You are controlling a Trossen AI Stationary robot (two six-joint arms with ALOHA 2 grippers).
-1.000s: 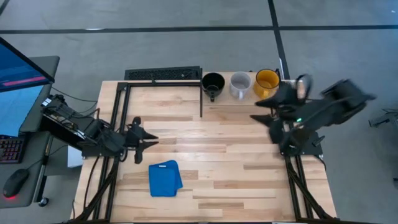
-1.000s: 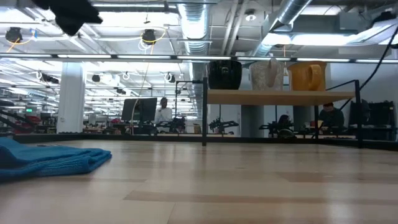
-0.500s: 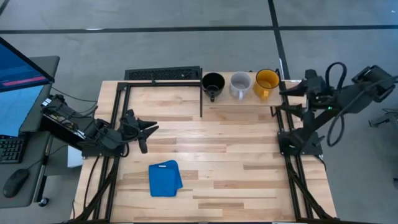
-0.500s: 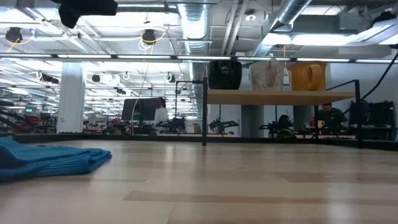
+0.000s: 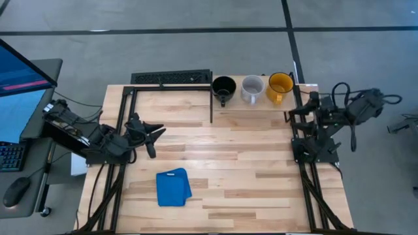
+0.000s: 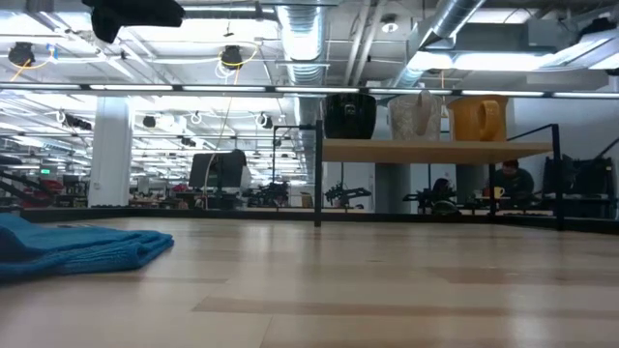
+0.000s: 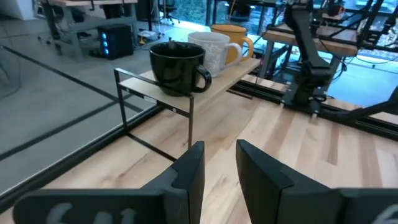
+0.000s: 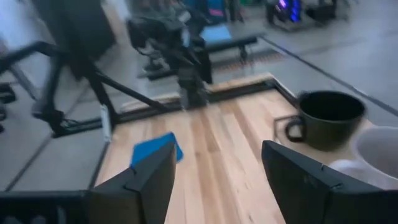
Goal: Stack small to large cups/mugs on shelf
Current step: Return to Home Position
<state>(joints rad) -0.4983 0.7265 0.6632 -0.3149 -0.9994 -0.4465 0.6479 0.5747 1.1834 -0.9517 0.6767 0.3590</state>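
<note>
Three mugs stand upright on their bases in a row on the shelf (image 5: 258,104) at the table's far edge: black (image 5: 224,87), grey-white (image 5: 251,89), yellow (image 5: 280,86). The low view shows them on the raised board (image 6: 435,152). My left gripper (image 5: 155,142) hovers open over the table's left part, well away from the shelf, and faces the black mug (image 7: 177,67). My right gripper (image 5: 295,109) is open at the table's right edge, just near-right of the yellow mug, touching nothing. In its wrist view the black mug (image 8: 326,118) is close by.
A folded blue cloth (image 5: 173,187) lies on the table toward the near left. A black slatted rack (image 5: 171,78) sits at the far edge, left of the shelf. The shelf's black frame legs (image 5: 211,104) stand on the tabletop. A monitor and keyboard stand off the table's left side.
My right arm has drawn back from beside the yellow mug toward the table's right edge and folded in, its gripper staying open. My left gripper has shifted a little toward the far edge. The mugs have not moved.
</note>
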